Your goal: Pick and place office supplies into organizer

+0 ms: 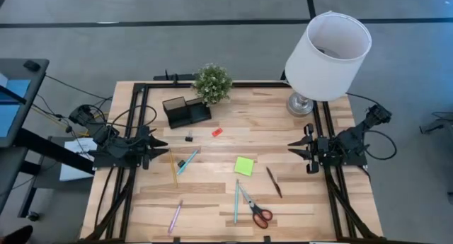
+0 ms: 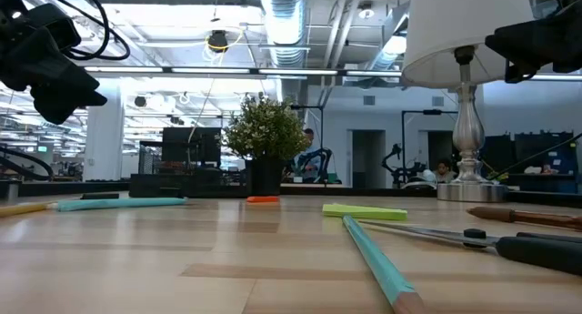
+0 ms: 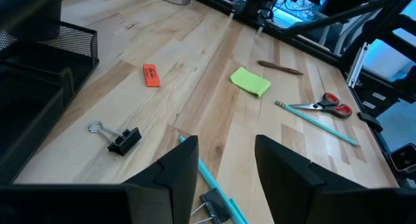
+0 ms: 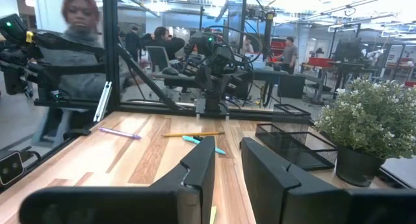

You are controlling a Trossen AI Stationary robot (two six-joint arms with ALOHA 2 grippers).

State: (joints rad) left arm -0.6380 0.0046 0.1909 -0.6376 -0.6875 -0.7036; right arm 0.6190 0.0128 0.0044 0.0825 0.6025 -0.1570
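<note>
Scissors (image 1: pixel 256 210): near the front edge, thin pens lie close; a grab may bump them.
Sticky note (image 1: pixel 244 166): flat, mid-tabletop, may slip.
Organizer (image 1: pixel 185 111): back edge, beside the plant (image 1: pixel 212 83); nothing visibly in it.
Left gripper (image 1: pixel 160 149): left edge, jaws apart.
Right gripper (image 1: pixel 296 146): right edge, jaws apart.

You have the black mesh organizer (image 1: pixel 186 111) at the table's far side, upright, just beside the potted plant. Supplies lie flat and loose on the wood, all outside it: black binder clip (image 1: pixel 189 138) and small red piece (image 1: pixel 216 132) nearest it; yellow pencil (image 1: pixel 173 167) crossing close to a teal pen (image 1: pixel 187 160); lime sticky-note pad (image 1: pixel 244 166) mid-table; brown pen (image 1: pixel 274 182); second teal pen (image 1: pixel 236 200) beside red-handled scissors (image 1: pixel 256 209); pink pen (image 1: pixel 175 216) near the front edge.
</note>
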